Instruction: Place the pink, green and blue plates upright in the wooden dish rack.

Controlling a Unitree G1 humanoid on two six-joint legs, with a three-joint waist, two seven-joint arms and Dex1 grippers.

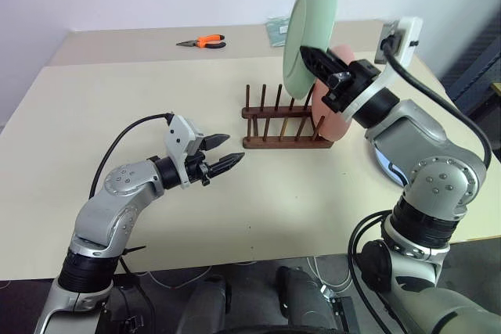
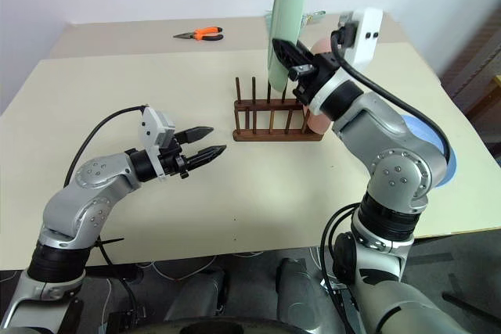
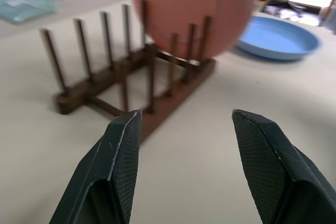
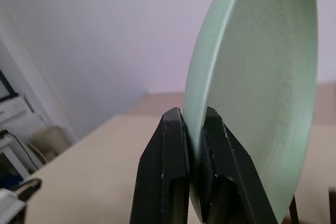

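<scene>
Worktop (image 1: pixel 156 217): flat, matte, pale cream surface with a straight front edge.

Wooden dish rack (image 1: pixel 275 127): dark brown wood, two parallel base bars joined by cross pieces, each bar carrying a row of thin round upright pegs. Stands on the worktop near its middle, slightly to the right.

Pink plate (image 1: pixel 335 119): round, shallow, matte, pale salmon pink. Stands on edge at the rack's right end, between pegs.

Green plate (image 1: pixel 309 29): round, shallow, mint green, finely speckled matte finish with a thin rolled rim. Held upright in the air above the rack, just beside the pink plate; it touches neither rack nor worktop.

Blue plate (image 3: pixel 278 38): round, shallow, light blue, with a low raised rim. Lies flat on the worktop to the right of the rack, apart from it.

Right claw (image 4: pixel 193 145): two black, wedge-shaped fingers pinched tight on the lower rim of the green plate, one on each face.

Left claw (image 1: pixel 223 154): two black fingers (image 3: pixel 123 156) with cross-hatched inner pads, spread apart and empty, pointing level towards the rack from its left, above the worktop.

Pliers (image 1: pixel 203 41): orange handles, dark metal nose, lying at the far edge.
</scene>
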